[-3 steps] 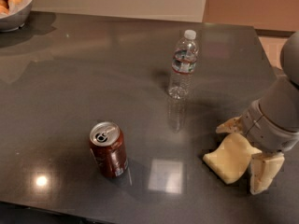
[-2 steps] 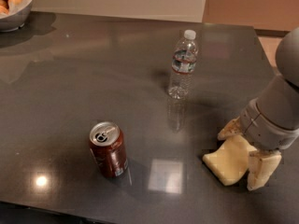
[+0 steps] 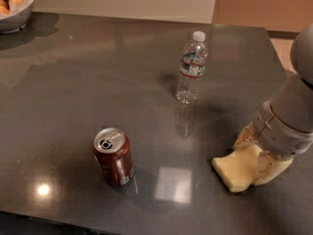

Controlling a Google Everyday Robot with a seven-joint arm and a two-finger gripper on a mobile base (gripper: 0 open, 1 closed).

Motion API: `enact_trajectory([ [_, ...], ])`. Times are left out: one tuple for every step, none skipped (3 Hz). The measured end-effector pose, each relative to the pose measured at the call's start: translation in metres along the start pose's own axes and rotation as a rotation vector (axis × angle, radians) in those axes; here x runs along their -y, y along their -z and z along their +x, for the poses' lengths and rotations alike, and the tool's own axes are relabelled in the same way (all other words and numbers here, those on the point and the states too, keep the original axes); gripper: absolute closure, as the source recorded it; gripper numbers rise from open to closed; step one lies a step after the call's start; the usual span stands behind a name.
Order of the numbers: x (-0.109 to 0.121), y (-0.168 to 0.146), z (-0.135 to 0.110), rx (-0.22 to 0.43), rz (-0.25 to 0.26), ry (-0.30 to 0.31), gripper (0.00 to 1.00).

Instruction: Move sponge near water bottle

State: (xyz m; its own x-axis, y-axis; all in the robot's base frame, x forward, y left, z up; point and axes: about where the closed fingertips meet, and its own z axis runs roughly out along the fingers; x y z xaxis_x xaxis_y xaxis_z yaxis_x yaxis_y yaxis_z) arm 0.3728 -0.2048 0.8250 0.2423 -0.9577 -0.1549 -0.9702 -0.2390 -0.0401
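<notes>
The pale yellow sponge (image 3: 234, 169) lies on the dark table at the right front. My gripper (image 3: 257, 155) comes down on it from the right. Its cream fingers (image 3: 243, 138) stand on either side of the sponge and press against it. The sponge still rests on the table top. The clear water bottle (image 3: 191, 67), with a white cap and a red-and-blue label, stands upright at the back middle, well to the left of and behind the sponge.
A dark red soda can (image 3: 113, 156) stands upright at the front left. A bowl of round pale food (image 3: 14, 4) sits at the far left corner. The table's right edge (image 3: 279, 58) runs close behind my arm.
My gripper has stayed at the same height over the sponge and its fingers have drawn in against the sponge's sides. The bottle and the can have not moved.
</notes>
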Motion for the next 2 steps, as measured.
enact_trajectory([
  [0.018, 0.008, 0.002, -0.029, 0.014, -0.06, 1.0],
  [0.063, 0.023, 0.013, -0.092, 0.045, -0.184, 1.0],
])
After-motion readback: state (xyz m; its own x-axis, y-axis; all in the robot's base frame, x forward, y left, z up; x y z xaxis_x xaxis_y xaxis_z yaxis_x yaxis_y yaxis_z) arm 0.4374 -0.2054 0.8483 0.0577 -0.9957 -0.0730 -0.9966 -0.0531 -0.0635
